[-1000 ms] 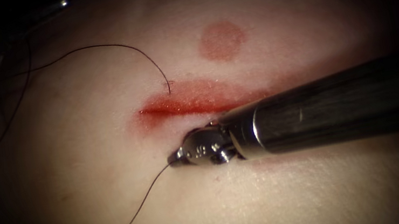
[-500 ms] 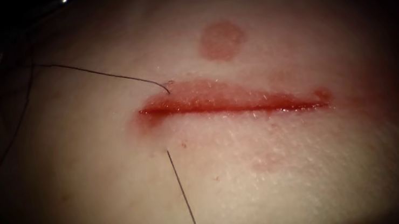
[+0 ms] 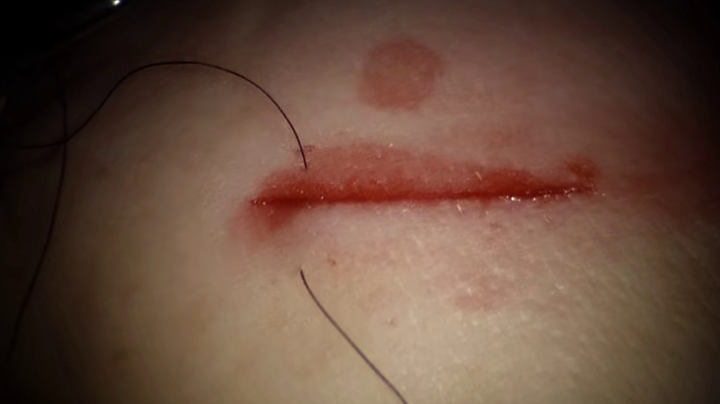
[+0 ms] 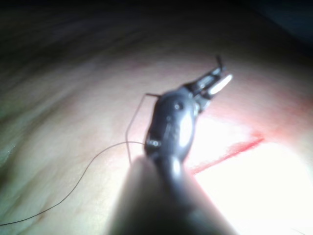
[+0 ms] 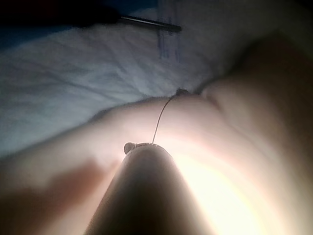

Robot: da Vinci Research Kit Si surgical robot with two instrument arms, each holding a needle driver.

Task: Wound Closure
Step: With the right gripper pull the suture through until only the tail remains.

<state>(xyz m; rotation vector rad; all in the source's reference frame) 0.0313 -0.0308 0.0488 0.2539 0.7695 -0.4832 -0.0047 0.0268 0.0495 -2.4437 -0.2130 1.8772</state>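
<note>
Dark thread point(image 3: 362, 355) crosses the tissue point(image 3: 210, 357) beside the cut point(image 3: 417, 187); left tool point(image 4: 219, 81) released; right tool's point(image 5: 142, 147) grip unreadable.

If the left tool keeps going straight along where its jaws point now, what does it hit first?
Probably the tissue beyond the cut. The left tool has parted jaws angled over it, nothing between; depth is unclear.

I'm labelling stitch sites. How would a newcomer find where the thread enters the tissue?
Find the long red cut across the tissue. At its left end, dark thread meets the skin just below it; another strand enters above, unlike the round red spot.
</note>
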